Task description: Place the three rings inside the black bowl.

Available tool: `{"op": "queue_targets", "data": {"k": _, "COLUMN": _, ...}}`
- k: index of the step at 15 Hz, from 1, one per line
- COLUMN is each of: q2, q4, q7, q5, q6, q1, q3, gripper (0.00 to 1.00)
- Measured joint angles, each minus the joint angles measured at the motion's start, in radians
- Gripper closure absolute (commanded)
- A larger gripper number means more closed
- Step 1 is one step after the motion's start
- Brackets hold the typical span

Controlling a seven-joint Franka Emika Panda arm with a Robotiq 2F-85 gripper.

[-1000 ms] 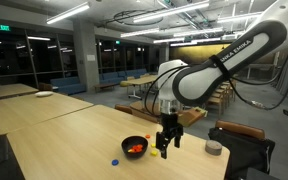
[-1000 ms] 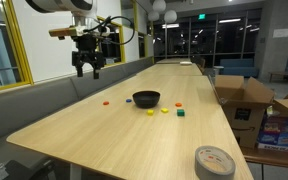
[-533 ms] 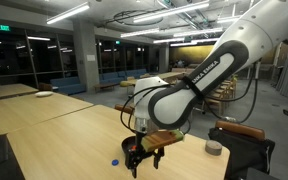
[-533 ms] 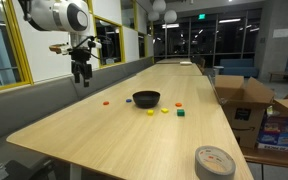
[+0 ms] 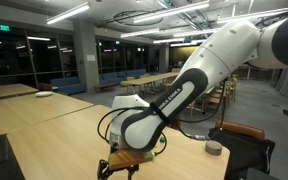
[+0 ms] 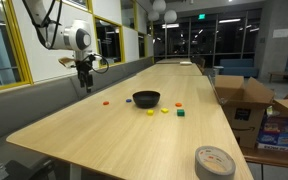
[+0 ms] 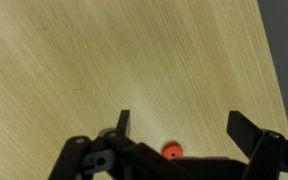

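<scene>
The black bowl (image 6: 146,98) sits mid-table in an exterior view. Around it lie tiny pieces: two red ones (image 6: 106,102), a blue one (image 6: 128,100), two yellow ones (image 6: 150,111) and a green one (image 6: 181,113). My gripper (image 6: 85,87) hangs open over the table's far side, beyond a red ring. In the wrist view an orange-red ring (image 7: 171,150) lies on the wood between the spread fingers of the gripper (image 7: 184,125), untouched. In an exterior view the arm (image 5: 174,100) hides the bowl, and the gripper (image 5: 117,166) is low over the table.
A grey tape roll (image 6: 214,160) lies near the table's front corner and shows again by the arm (image 5: 213,147). Cardboard boxes (image 6: 246,100) and a chair (image 5: 239,135) stand beside the table. A wall bench runs behind the gripper.
The arm has moved along the table's side and come lower, over a red ring. The jaws stayed open and empty.
</scene>
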State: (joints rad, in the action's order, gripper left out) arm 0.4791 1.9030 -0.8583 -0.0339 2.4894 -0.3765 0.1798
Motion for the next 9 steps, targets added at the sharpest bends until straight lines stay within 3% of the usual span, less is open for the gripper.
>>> {"op": "queue_targets", "data": {"k": 5, "q2": 0.195, "q4": -0.208, "q7": -0.063, "q5": 0.042, "q6": 0.000, "q1": -0.082, "q3": -0.081, "gripper": 0.00}}
{"op": "queue_targets", "data": {"k": 9, "q2": 0.327, "q4": -0.356, "q7": -0.070, "q5": 0.048, "q6": -0.009, "q1": -0.106, "q3": -0.125, "gripper": 0.00}}
